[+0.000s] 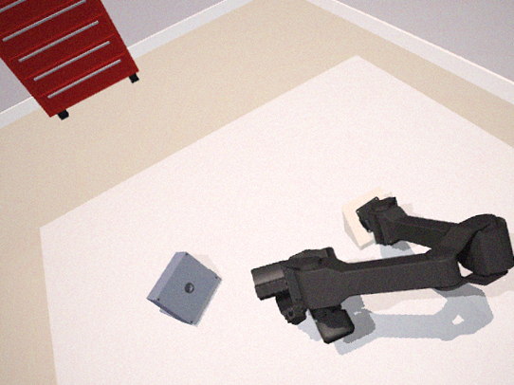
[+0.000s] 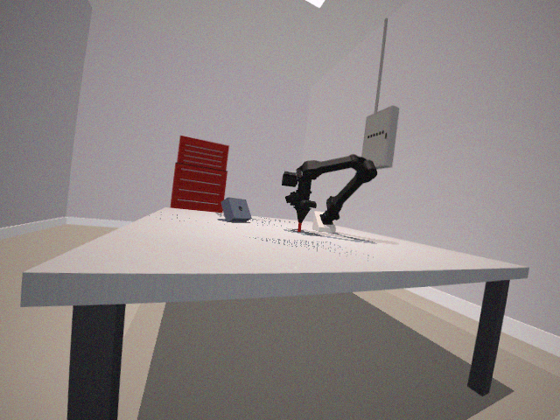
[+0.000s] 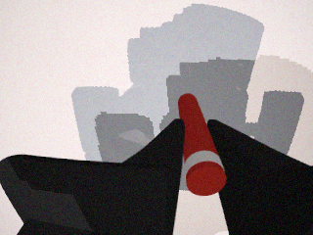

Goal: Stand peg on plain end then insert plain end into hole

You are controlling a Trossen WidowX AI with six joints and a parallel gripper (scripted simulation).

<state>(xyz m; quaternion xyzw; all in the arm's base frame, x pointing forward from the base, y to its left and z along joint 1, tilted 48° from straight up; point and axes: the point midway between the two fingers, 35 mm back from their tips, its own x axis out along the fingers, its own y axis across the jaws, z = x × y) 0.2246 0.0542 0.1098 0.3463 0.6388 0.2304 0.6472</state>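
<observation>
The red peg (image 2: 299,227) (image 3: 193,133) stands upright, its grey-white band (image 3: 203,158) at the upper end and its plain end down at the table top (image 2: 180,253). My gripper (image 2: 300,220) (image 3: 194,127) points down and is shut on the peg, one black finger on each side. In the top view the arm and gripper hide the peg. The blue-grey sloped panel (image 1: 201,278) (image 2: 230,210) stands apart from the gripper, left of it in the top and exterior views. Its round hole (image 1: 189,287) (image 2: 241,208) is in the tilted face, with no peg in it.
A cream wedge-shaped block (image 1: 353,226) (image 2: 318,220) sits beside the arm's base (image 1: 384,222). A red drawer cabinet (image 1: 60,44) (image 2: 199,187) stands beyond the table. A grey box (image 2: 379,137) hangs on the wall behind the arm.
</observation>
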